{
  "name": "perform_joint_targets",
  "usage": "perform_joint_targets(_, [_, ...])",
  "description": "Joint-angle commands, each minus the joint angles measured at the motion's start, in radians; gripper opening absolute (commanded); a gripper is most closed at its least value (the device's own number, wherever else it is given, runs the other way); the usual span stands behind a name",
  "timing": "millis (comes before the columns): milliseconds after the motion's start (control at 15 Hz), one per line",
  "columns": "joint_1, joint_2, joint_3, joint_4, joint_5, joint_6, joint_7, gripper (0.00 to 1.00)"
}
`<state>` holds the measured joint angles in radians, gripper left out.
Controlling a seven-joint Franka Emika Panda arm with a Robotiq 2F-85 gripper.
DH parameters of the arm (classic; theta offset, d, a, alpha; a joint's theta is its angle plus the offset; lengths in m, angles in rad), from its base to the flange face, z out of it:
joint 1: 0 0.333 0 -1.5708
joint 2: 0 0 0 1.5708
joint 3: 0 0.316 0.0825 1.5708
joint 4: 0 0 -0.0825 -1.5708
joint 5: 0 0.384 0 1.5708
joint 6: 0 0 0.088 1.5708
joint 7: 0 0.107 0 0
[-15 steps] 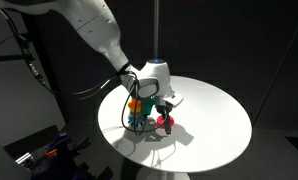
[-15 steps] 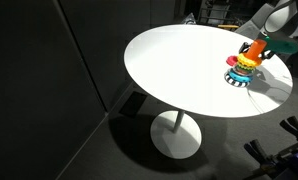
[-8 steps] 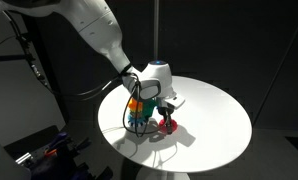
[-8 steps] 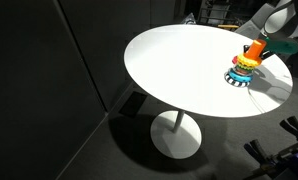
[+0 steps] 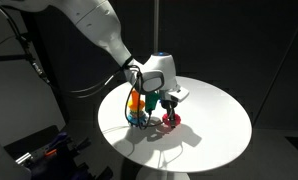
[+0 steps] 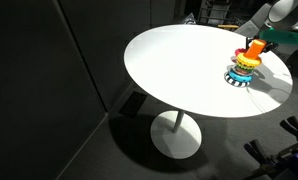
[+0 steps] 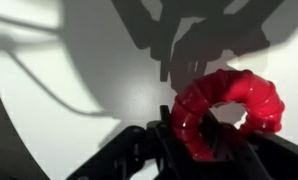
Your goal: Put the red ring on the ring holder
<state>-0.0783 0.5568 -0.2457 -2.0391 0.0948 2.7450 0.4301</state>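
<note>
Red ring (image 7: 234, 95) — ribbed, doughnut-shaped, pinched in hand (image 7: 184, 130)

The ring holder (image 5: 138, 108) is pictured standing on the table (image 5: 219, 115); the ring (image 5: 172, 121), clasped in the gripper (image 5: 169, 113), is seen just right of it.

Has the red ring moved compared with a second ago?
Yes. In an exterior view the red ring, gripped by the claw, sits slightly higher and farther from the ring holder than before.
</note>
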Motion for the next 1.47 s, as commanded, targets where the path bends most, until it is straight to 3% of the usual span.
perform_joint_targets(0, [0.019, -0.095, -0.017, -0.018, -0.006, -0.08, 0.003, 0.09])
perform_joint_targets(733, [0.042, -0.354, -0.001, -0.067, -0.158, -0.33, 0.01, 0.09])
perform_joint_targets(1400, [0.025, -0.607, 0.091, -0.261, -0.231, -0.368, -0.023, 0.09])
